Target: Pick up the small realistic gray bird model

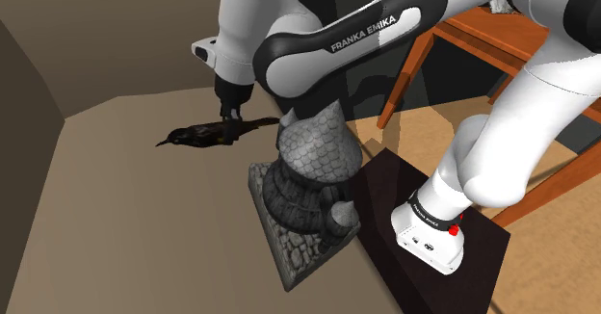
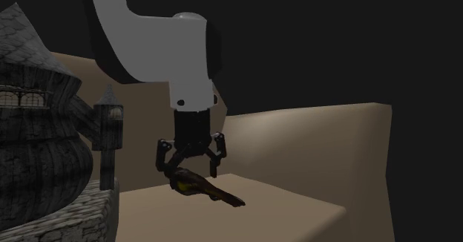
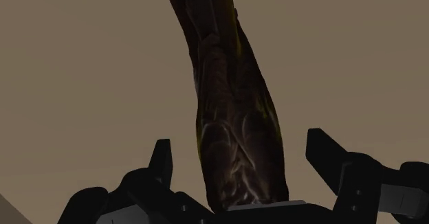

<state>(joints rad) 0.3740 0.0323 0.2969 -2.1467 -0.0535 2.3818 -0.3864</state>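
The bird model (image 1: 204, 134) looks dark, nearly black, and lies on a tan surface (image 1: 125, 225) with its beak toward the shoulder view's left. My gripper (image 1: 232, 117) hangs straight down over its back half. In the second exterior view the gripper (image 2: 190, 164) is open, one finger (image 2: 162, 157) on each side of the bird (image 2: 204, 185). The wrist view shows the bird's body (image 3: 237, 119) running lengthwise between the two fingers (image 3: 326, 155), with a gap on both sides, so neither touches it.
A tall grey stone tower model (image 1: 310, 177) on a square base stands close beside the bird, right under my arm; it also rises at the second exterior view's left (image 2: 37, 129). Tan walls (image 2: 312, 144) border the surface. A wooden frame (image 1: 462, 33) stands behind the stand (image 1: 462, 264).
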